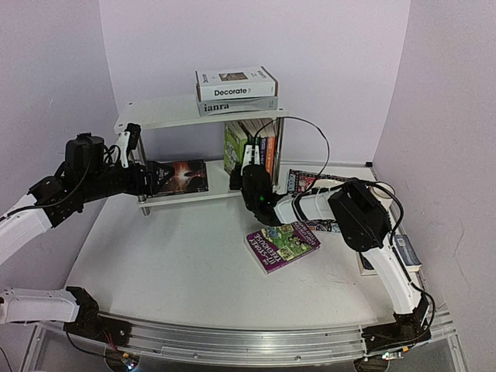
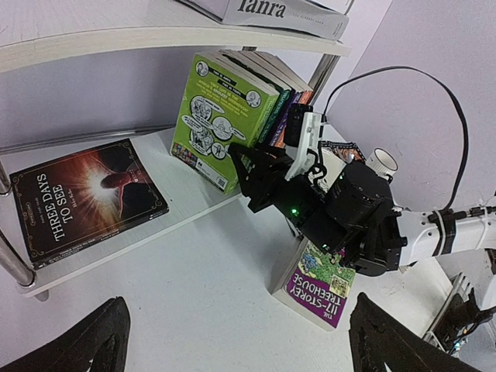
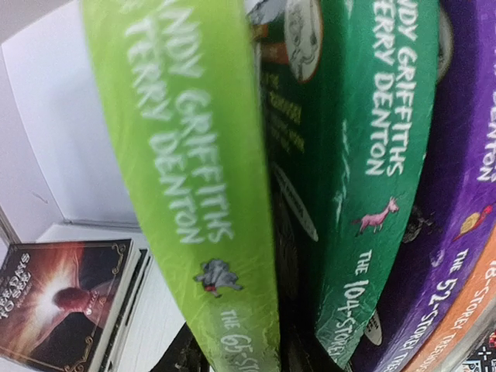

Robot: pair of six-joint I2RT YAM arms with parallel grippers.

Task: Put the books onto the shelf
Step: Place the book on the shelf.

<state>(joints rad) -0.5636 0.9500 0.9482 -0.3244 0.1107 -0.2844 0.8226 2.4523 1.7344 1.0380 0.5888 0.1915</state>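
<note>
While the left gripper [image 1: 128, 141] hung by the left end of the shelf [image 1: 167, 115] with its fingers spread wide and nothing between them, the right gripper [image 1: 249, 155] was pushed up against the row of upright books on the shelf's lower tier. Its tips sat at the spine of the lime book [image 2: 218, 116], but whether they pinched that book or only touched it could not be told.

The shelf was white, two boards on chrome legs. On its top board two books lay stacked flat, white Decorate [image 1: 236, 84] over grey ianra [image 1: 232, 106]. Toward the left of the lower tier, Three Days to See [image 1: 178, 176] lay flat, cover up, dark with a glowing orange centre. To the right on that tier stood the paperbacks, spines outward: the lime one with its cartoon cover facing left, then a green book [image 3: 356, 155], a purple book [image 3: 457, 194] and an orange spine [image 3: 465, 333]. The first three carried "Griffiths" and "Denton" in pale letters.

On the table [image 1: 170, 263] in front of the shelf, a purple 117-Storey Treehouse [image 1: 283, 244] lay flat, cover up, beneath the right arm.
</note>
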